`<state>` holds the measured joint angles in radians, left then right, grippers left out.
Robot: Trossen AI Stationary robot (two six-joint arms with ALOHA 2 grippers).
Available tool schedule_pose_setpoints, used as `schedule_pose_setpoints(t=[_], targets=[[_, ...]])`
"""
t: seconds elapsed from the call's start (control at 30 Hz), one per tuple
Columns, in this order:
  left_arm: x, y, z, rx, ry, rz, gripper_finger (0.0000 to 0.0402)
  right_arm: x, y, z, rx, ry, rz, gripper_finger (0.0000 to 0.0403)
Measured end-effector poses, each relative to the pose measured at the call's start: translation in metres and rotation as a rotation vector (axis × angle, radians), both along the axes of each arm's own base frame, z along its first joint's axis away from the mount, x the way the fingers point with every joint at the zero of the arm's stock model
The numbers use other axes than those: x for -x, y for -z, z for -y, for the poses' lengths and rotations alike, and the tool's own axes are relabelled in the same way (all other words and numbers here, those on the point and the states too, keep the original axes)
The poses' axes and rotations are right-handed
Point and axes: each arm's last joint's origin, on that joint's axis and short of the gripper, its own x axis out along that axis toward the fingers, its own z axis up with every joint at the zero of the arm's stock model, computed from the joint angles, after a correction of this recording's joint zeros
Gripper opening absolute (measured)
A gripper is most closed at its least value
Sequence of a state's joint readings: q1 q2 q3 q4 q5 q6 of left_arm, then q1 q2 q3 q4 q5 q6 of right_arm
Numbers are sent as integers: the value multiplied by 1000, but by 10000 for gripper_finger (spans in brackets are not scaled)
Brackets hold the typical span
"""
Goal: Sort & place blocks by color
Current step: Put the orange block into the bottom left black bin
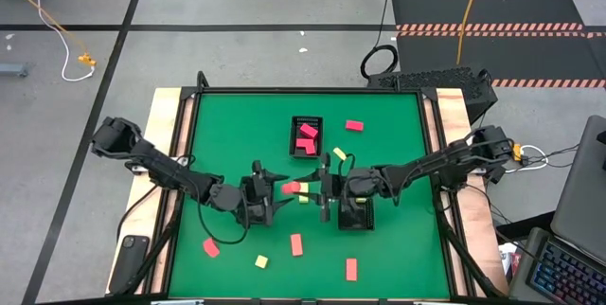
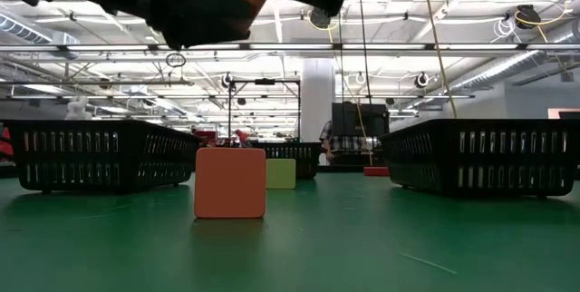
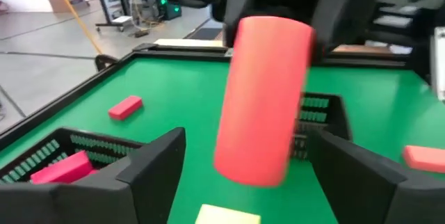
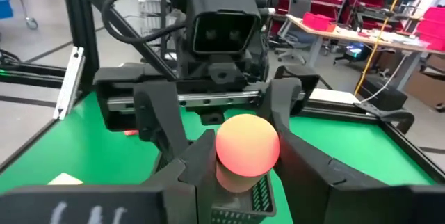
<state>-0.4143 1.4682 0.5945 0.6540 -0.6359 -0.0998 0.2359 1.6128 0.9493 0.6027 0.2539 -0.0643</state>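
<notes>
Right between my two arms, above the middle of the counter point(image 1: 398, 134), hangs the salmon-red round block point(image 3: 264, 99); my right gripper point(image 4: 247, 149) has its jaws closed on it, pinching it across its curved sides near one end; my left gripper point(image 3: 247, 140) faces it with jaws open, one finger on each side of the block's free end and apart from it.

I judge it light, rigid and smooth; being round, it may roll or twist in a loose pinch, so my left jaws should close square across the middle of its length, well clear of the right fingers.

Just below lies a pale yellow block point(image 3: 226, 215) on the green; beside that a black mesh tray point(image 3: 90, 144) holds a pink-red bar point(image 3: 62, 168); a second black tray point(image 3: 323, 109) sits behind the round block.

Farther off, a red bar point(image 3: 125, 106) lies loose near the counter's far edge; other red and yellow blocks are scattered along the near edge in the high view.
</notes>
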Motion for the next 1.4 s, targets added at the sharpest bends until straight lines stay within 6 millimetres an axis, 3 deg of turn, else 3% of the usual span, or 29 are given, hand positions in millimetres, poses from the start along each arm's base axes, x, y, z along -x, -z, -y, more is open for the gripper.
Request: schedule_pose_setpoints(t=[0.33, 0.5, 0.97, 1.4], targets=[[-1, -1, -3, 13, 1, 8, 202, -5, 10, 0, 3, 8, -10, 119], [-1, 0, -2, -5, 14, 1, 135, -6, 10, 3, -28, 12, -7, 124], [3, 7, -7, 71, -57, -74, 134, -8, 10, 13, -58, 10, -12, 189], [36, 3, -22, 332, -270, -202, 134, -4, 28, 16, -9, 21, -200, 228]])
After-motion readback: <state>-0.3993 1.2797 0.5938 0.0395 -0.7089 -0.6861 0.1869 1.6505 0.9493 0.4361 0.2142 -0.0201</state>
